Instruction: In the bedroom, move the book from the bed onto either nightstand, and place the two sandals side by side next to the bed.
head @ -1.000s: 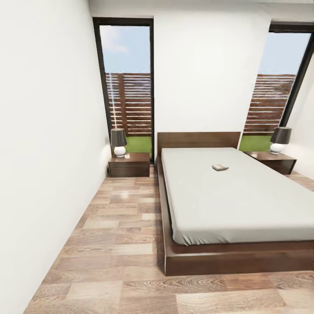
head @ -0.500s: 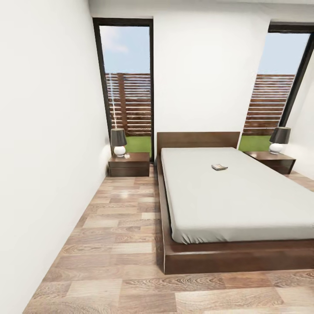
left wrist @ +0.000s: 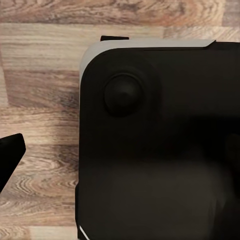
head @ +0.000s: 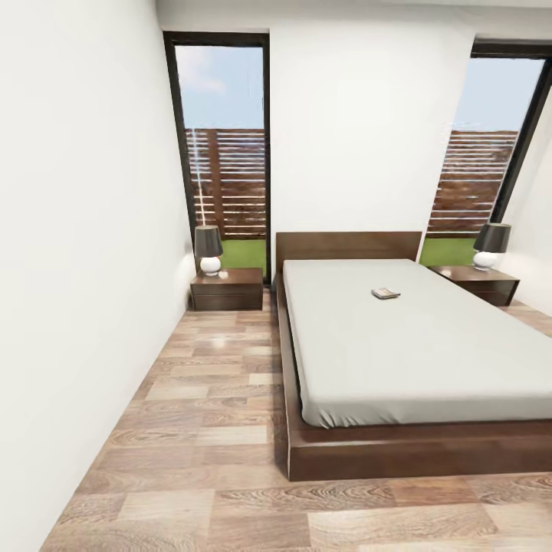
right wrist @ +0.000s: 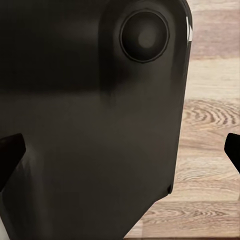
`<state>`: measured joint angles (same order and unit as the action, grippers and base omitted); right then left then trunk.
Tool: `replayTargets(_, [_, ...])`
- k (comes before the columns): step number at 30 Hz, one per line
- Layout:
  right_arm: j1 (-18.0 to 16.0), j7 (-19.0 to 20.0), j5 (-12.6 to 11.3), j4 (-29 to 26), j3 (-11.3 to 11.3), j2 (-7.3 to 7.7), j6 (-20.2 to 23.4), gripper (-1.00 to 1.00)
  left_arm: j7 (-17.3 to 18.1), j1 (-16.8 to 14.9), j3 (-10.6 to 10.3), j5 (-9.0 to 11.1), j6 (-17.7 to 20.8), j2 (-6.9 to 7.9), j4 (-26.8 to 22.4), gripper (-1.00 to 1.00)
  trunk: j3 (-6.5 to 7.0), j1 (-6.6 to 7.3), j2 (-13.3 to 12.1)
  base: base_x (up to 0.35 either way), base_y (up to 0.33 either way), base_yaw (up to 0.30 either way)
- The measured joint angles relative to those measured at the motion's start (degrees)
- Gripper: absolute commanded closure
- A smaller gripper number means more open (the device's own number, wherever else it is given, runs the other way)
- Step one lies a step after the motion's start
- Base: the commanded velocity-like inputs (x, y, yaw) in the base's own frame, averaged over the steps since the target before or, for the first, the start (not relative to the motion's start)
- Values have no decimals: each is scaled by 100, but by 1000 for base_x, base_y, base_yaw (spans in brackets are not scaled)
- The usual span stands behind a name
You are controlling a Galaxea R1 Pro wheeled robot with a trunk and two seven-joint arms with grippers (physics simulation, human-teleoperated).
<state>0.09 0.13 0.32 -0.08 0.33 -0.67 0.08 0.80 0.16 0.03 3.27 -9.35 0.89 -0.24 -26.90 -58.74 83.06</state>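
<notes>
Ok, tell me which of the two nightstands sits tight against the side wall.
The left nightstand, beside the bed: it sits against the white wall. The right nightstand stands by the far window.

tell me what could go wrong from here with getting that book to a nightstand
The book lies mid-mattress on the bed, so reaching it may mean leaning over the low frame. Each nightstand carries a lamp that the book or an arm could knock.
</notes>
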Motion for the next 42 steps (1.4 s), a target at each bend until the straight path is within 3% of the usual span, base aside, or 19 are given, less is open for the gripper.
replayTargets(42, [0, 3, 0, 0, 0, 5, 0, -100, 0, 0, 2, 3, -6, -1, 0, -100, 0, 1, 0, -68, -30, 0])
